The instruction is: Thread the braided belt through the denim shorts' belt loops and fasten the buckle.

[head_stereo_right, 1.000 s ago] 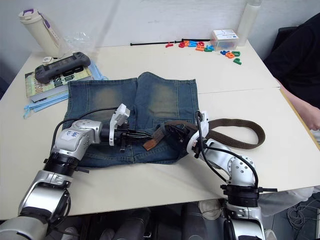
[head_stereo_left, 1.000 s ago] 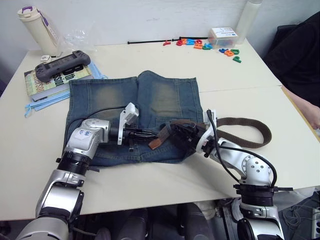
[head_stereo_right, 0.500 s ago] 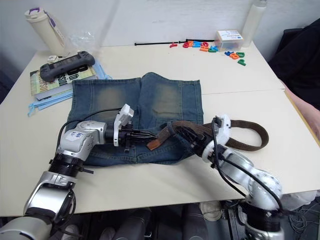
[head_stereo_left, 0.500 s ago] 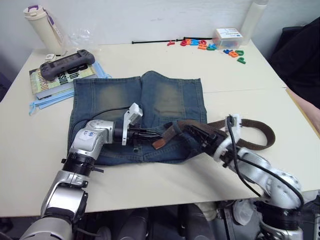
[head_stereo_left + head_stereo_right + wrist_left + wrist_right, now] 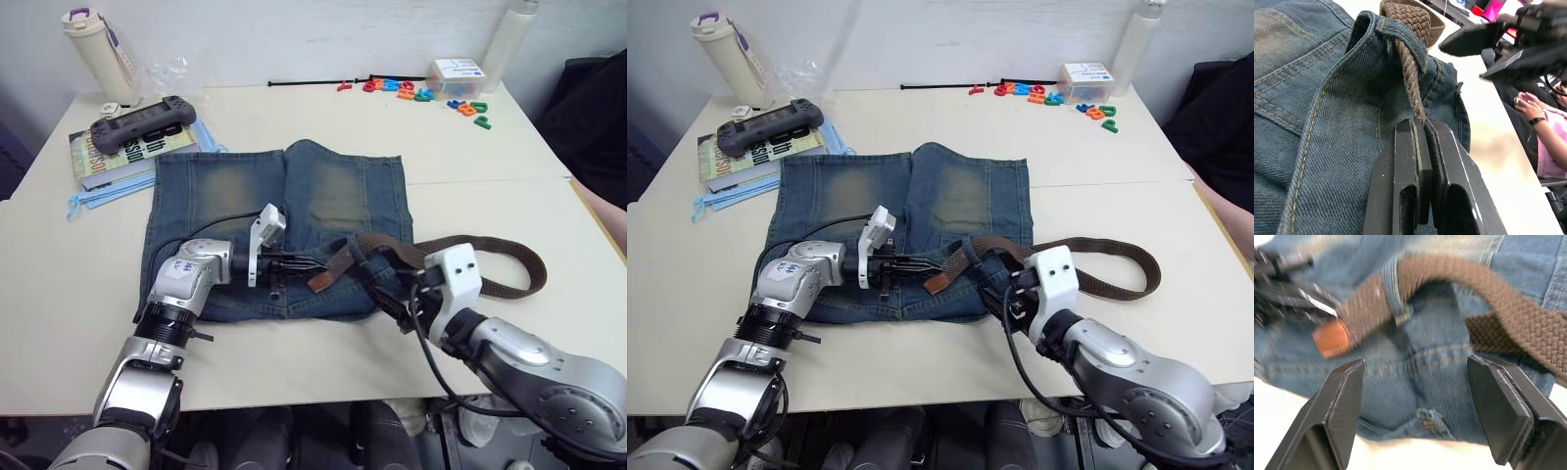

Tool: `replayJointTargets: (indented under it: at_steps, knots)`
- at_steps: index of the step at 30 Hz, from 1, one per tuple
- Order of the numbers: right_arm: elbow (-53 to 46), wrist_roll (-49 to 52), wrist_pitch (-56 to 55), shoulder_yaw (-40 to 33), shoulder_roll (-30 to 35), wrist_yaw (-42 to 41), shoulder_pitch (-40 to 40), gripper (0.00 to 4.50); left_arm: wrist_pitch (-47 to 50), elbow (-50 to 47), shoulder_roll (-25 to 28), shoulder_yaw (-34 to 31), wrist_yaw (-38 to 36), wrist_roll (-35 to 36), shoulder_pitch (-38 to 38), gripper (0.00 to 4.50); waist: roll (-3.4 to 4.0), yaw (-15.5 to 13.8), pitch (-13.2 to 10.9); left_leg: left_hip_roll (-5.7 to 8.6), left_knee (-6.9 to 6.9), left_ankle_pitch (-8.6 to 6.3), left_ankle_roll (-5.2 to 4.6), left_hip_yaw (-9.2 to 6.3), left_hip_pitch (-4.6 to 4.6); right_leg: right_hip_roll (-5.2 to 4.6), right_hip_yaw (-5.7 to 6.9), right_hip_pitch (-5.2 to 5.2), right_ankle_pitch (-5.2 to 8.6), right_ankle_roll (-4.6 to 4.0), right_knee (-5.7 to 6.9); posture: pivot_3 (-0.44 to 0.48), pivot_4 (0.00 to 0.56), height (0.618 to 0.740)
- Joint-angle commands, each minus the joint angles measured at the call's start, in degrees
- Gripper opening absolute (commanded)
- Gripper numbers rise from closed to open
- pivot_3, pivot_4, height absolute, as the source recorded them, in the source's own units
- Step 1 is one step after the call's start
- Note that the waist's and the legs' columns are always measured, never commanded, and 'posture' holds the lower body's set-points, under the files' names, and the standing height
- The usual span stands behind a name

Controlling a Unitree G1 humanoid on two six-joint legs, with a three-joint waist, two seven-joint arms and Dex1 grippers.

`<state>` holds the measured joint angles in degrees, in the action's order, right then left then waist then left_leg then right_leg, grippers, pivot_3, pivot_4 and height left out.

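The denim shorts (image 5: 294, 201) lie flat on the table, waistband toward me. The braided belt (image 5: 490, 250) runs from its tan leather tip (image 5: 1332, 338) under a belt loop (image 5: 1392, 291) and sweeps out to the right in a long curve. My left gripper (image 5: 299, 266) lies on the waistband, shut on the belt (image 5: 1413, 93) close to the tip. My right gripper (image 5: 1415, 387) hovers open just near of the loop, with its fingers (image 5: 1342, 401) over the waistband and touching nothing. The buckle is hidden.
At the back left are a book (image 5: 122, 152) with a game controller (image 5: 142, 117) on it, blue sheets (image 5: 98, 191) and a bottle (image 5: 93, 44). Coloured letters (image 5: 421, 90), a white box (image 5: 458, 73) and a black rod (image 5: 313, 82) line the far edge. A person (image 5: 598, 108) sits at the right.
My right gripper has opened, let go of the belt and drawn back toward the near table edge. The left gripper keeps its hold. The camera has shifted.
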<state>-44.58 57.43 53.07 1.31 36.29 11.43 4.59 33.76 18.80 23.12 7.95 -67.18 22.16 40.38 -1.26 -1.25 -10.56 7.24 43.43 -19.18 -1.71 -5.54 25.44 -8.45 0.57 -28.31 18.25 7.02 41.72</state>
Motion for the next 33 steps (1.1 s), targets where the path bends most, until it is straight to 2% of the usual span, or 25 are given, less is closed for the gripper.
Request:
replayJointTargets:
  at_steps: [1, 4, 8, 9, 12, 18, 25, 33]
  knots:
    - [-0.61, -6.04, -0.08, 1.84, 0.34, -1.12, -0.71, 3.33, -0.18, 0.64, -0.39, 0.83, -0.74, -0.47, 0.41, 0.0, 0.0, -0.13, 0.0, 0.0, 0.0, 0.0, 0.0, 0.0, 0.0, 0.0, 0.0, 0.0, 0.0, 0.0, 0.0, 0.0, 0.15, 0.657]
    - [0.74, -10.41, 0.56, 2.83, -0.12, -1.13, -0.68, 2.29, -0.14, 0.33, -0.38, 0.9, -0.98, -0.41, 0.23, 0.0, 0.0, -0.12, 0.0, 0.0, 0.0, 0.0, 0.0, 0.0, 0.0, 0.0, 0.0, 0.0, 0.0, 0.01, -0.01, 0.0, 0.15, 0.657]
    - [2.23, -13.55, 1.49, 2.6, -1.98, -1.68, -0.07, 0.3, 0.13, 0.06, -0.14, 0.85, -1.34, -0.27, 0.1, 0.0, 0.0, -0.11, 0.0, 0.0, 0.0, 0.0, 0.0, 0.0, 0.0, 0.01, 0.01, 0.0, 0.0, 0.0, 0.0, 0.0, 0.15, 0.657]
    - [2.58, -14.1, 1.92, 2.61, -2.45, -1.9, 0.37, 0.1, 0.36, 0.12, 0.05, 0.74, -1.48, -0.19, 0.12, 0.0, 0.0, -0.11, 0.0, 0.0, 0.0, 0.0, 0.0, 0.0, 0.0, 0.01, 0.0, -0.01, 0.0, 0.01, 0.0, 0.0, 0.15, 0.657]
    - [2.92, -15.44, 3.19, 2.31, -3.47, -2.72, 0.9, 0.1, 0.83, -0.1, 1.03, 0.39, -2.13, 0.04, -0.05, 0.0, 0.0, -0.07, 0.0, 0.0, 0.01, 0.0, 0.0, 0.0, 0.0, 0.01, 0.0, 0.0, 0.0, 0.01, 0.01, 0.0, 0.15, 0.657]
    - [2.44, -16.68, 5.23, -0.32, -2.01, -5.8, 0.29, 0.1, 3.03, -2.08, 8.99, -1.8, -7.44, 1.44, 0.06, 0.0, 0.0, 0.29, 0.0, -0.01, -0.03, 0.01, 0.03, 0.0, -0.02, 0.03, 0.0, -0.04, 0.0, 0.0, 0.05, 0.0, 0.15, 0.657]
    - [2.49, -17.78, 6.46, -4.13, -0.09, -9.65, -0.39, 0.1, 9.05, -8.86, 17.14, -3.67, -11.1, 5.6, -1.81, 0.0, -0.01, 0.31, 0.0, -0.01, -0.06, 0.01, 0.03, -0.03, 0.0, 0.03, 0.0, -0.05, 0.0, 0.0, 0.02, 0.0, 0.15, 0.657]
    - [3.3, -19.12, 6.76, -5.23, -0.95, -10.38, -0.23, 0.1, 10.85, -6.52, 21.32, -5.69, -13.04, 6.91, -0.54, 0.0, -0.01, -0.19, 0.0, 0.0, -0.04, 0.01, 0.02, -0.03, 0.01, 0.0, 0.01, -0.03, 0.0, -0.01, 0.01, 0.0, 0.15, 0.657]
